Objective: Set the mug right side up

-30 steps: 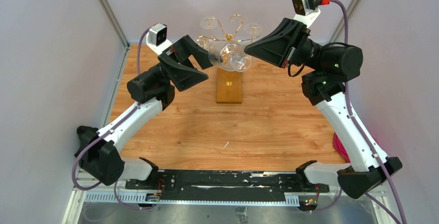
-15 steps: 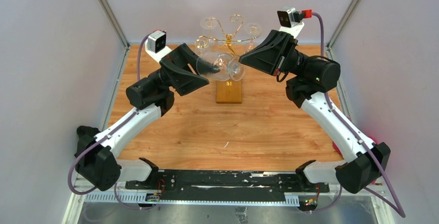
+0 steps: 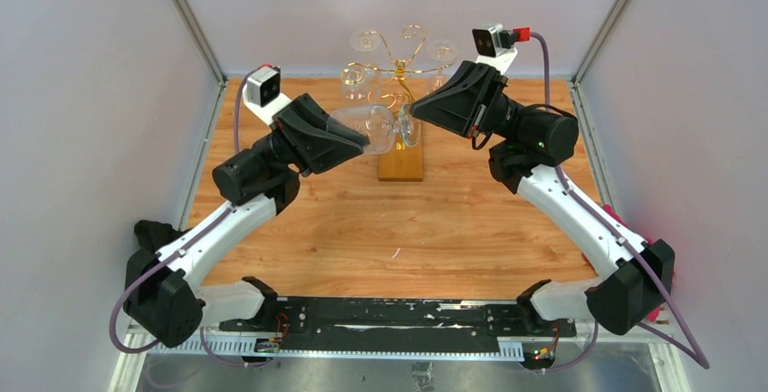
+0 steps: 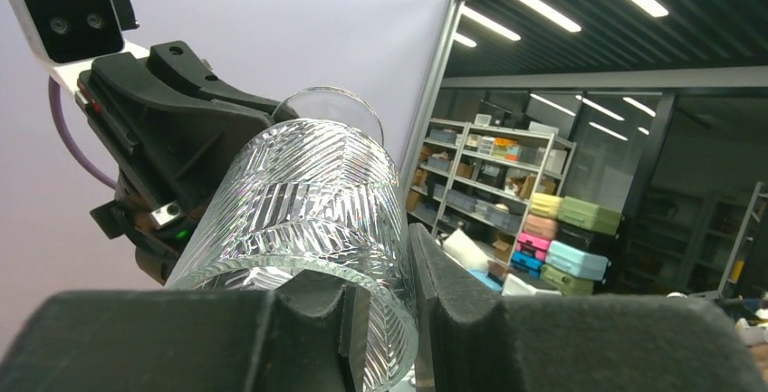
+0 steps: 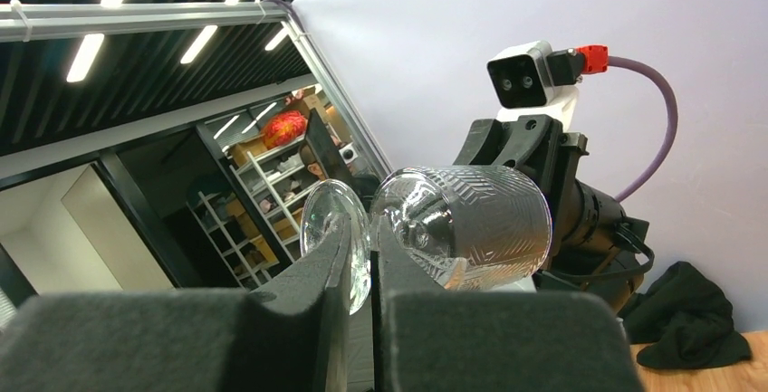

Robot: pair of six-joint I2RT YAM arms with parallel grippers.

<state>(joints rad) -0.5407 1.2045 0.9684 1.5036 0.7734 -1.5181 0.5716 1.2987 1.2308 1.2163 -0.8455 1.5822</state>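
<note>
The mug (image 3: 367,128) is a clear cut-glass cup with a stem and a round foot, lying on its side in the air between both arms. My left gripper (image 3: 360,141) is at its mouth. In the left wrist view one finger sits inside the rim of the mug (image 4: 299,193) and the other presses the outer wall, so my left gripper (image 4: 391,274) is shut on the wall. My right gripper (image 3: 408,120) is at the other end. In the right wrist view the mug (image 5: 475,220) shows, my right gripper (image 5: 371,243) shut on the edge of its round foot (image 5: 328,224).
A gold wire rack (image 3: 398,52) with several glasses hanging on it stands at the back on a wooden block (image 3: 400,152), just below and behind the held mug. A pink cloth (image 3: 593,252) lies at the table's right edge. Metal frame posts stand at both back corners.
Both arms have come forward and lower, carrying the mug away from the rack and a little left. My left jaws have closed from wide open onto the mug's rim wall.
</note>
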